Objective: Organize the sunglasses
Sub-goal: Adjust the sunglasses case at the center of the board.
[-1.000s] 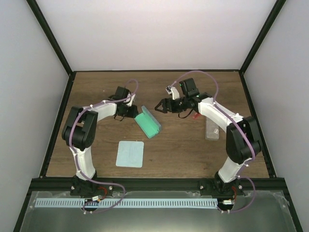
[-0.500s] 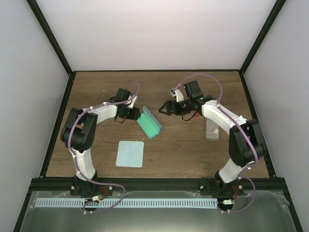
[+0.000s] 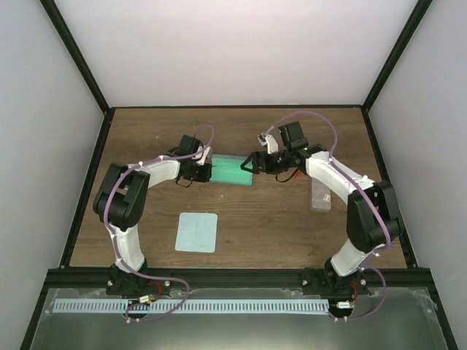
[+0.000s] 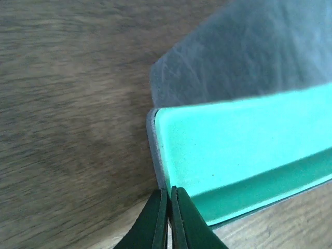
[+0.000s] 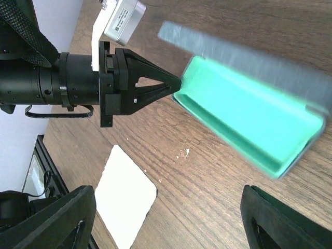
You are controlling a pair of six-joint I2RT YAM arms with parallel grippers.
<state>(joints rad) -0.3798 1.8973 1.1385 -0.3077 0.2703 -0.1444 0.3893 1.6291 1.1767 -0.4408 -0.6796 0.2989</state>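
2 closed left fingers point(image 4: 153, 218) touch the green-lined case point(image 4: 244, 150); sunglasses hidden.

Open green-lined case point(image 3: 232, 172), pale cloth point(image 3: 197, 232)

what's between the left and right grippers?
The open green-lined case fills the gap between left gripper and right gripper, seen in the top view.

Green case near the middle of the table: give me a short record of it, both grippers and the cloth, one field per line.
case: open, green lining up, lying on the table between the two grippers
left gripper: shut, tips at the case's end rim; whether it pinches the rim cannot be told
right gripper: open, holding nothing, facing the case's other end
cloth: flat, nearer the arm bases, apart from the case
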